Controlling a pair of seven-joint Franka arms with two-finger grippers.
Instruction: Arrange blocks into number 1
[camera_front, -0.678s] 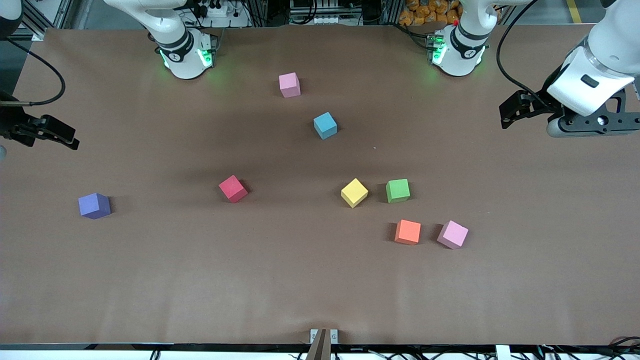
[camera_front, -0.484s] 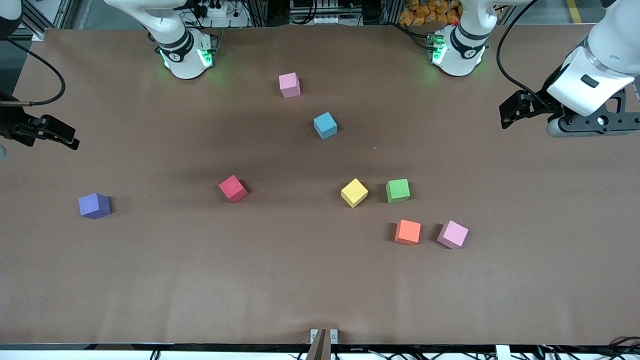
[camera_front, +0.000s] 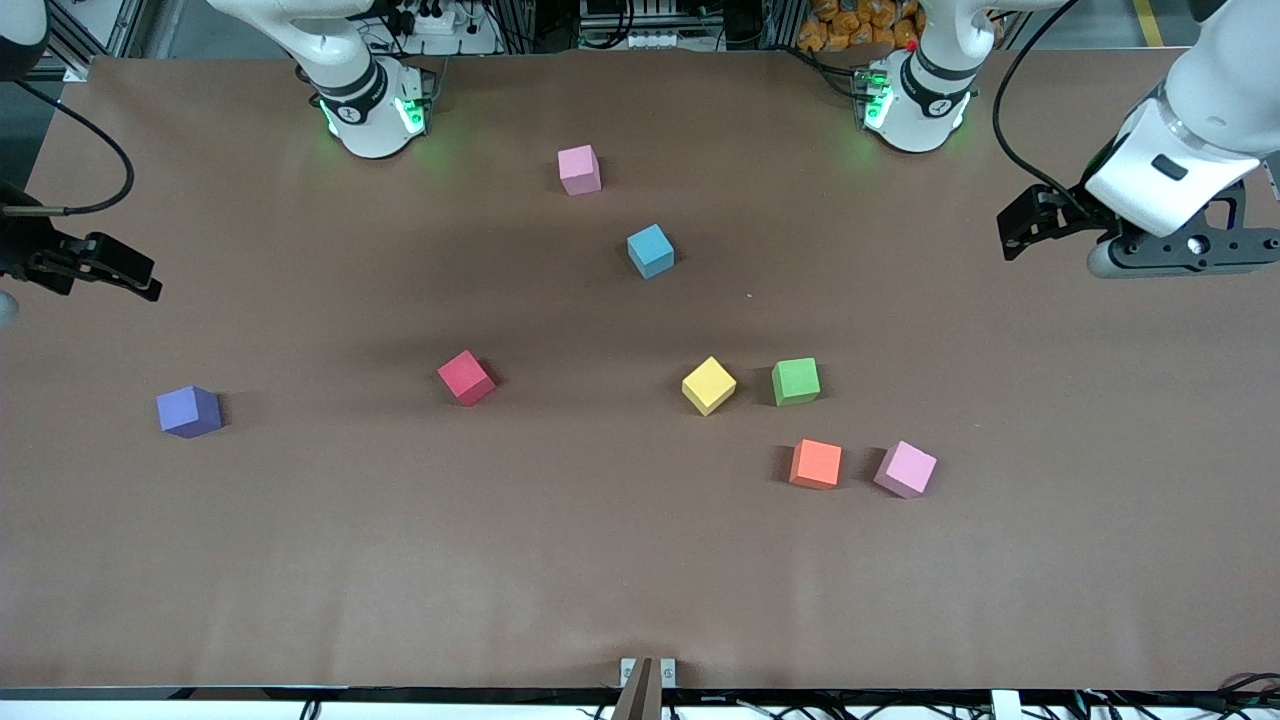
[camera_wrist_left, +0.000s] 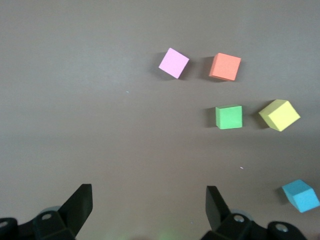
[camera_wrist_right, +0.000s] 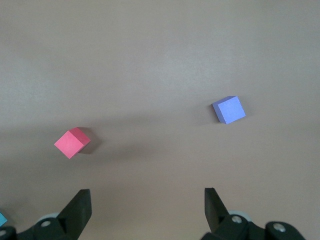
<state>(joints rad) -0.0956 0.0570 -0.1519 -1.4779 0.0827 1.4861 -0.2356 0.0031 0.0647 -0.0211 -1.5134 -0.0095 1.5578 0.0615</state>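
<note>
Your right gripper hangs over the right arm's end of the table, jaws spread and empty; the purple block and red block lie apart below it. Mid-table you have one pink block, blue, yellow, green, orange and a second pink block, all scattered. The cubes look light and matte; take each across flat opposite faces. Your left gripper, also wide open, holds nothing, well clear of them.
</note>
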